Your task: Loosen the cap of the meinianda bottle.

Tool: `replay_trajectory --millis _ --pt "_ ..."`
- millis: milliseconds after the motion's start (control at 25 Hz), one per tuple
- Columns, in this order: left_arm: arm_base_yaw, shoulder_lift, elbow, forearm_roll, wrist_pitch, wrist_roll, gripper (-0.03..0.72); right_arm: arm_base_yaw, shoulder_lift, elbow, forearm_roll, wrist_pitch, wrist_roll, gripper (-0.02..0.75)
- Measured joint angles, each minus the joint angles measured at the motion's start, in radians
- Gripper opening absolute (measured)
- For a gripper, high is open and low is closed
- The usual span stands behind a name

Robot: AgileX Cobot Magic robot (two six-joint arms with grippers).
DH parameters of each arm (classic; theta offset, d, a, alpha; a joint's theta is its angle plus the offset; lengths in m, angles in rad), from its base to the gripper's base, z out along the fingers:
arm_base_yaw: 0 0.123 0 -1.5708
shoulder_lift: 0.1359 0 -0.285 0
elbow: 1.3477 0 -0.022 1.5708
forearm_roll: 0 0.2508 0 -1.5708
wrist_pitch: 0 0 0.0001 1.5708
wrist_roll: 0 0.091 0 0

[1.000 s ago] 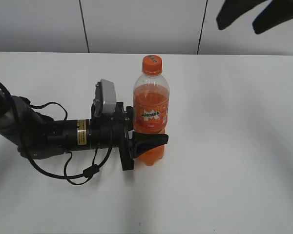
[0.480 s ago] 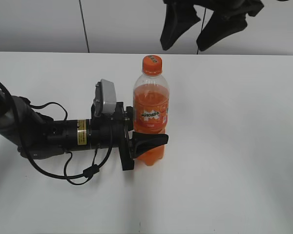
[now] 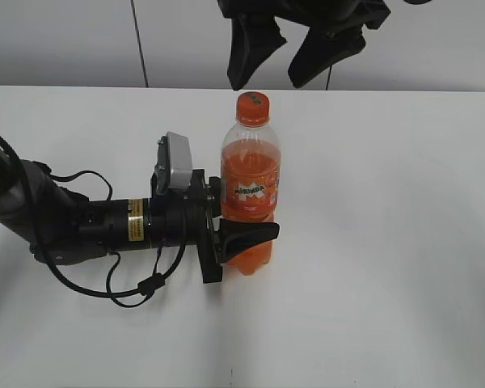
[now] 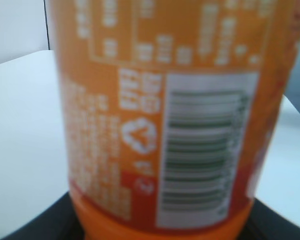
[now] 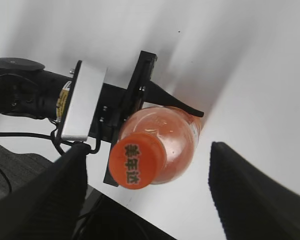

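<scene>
Mirinda bottle of orange soda standing upright on a white table, orange cap screwed on, left gripper jaws clamped around its lower body, right gripper above the cap, jaws spread wide, empty

Meinianda bottle up close
We saw its blurred orange label, barcode and recycling mark, white worktop behind.

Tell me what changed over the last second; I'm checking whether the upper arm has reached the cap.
The right gripper moved left along the top of the exterior view and lower, now hanging open just above the cap, not touching it. The left gripper stayed clamped on the meinianda bottle, which stayed upright.
</scene>
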Motion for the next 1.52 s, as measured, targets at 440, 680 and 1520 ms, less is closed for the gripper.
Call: replay_trajectory --millis 440,680,1520 --pt "0.0 0.0 0.0 0.0 0.0 0.0 0.384 0.008 0.038 -0.001 -0.003 0.0 0.003 0.545" --pt "0.0 0.0 0.0 0.0 0.0 0.0 0.384 0.014 0.048 -0.001 0.006 0.001 0.003 0.533" --pt "0.0 0.0 0.0 -0.001 0.0 0.001 0.384 0.037 0.048 -0.001 -0.009 0.001 0.002 0.512"
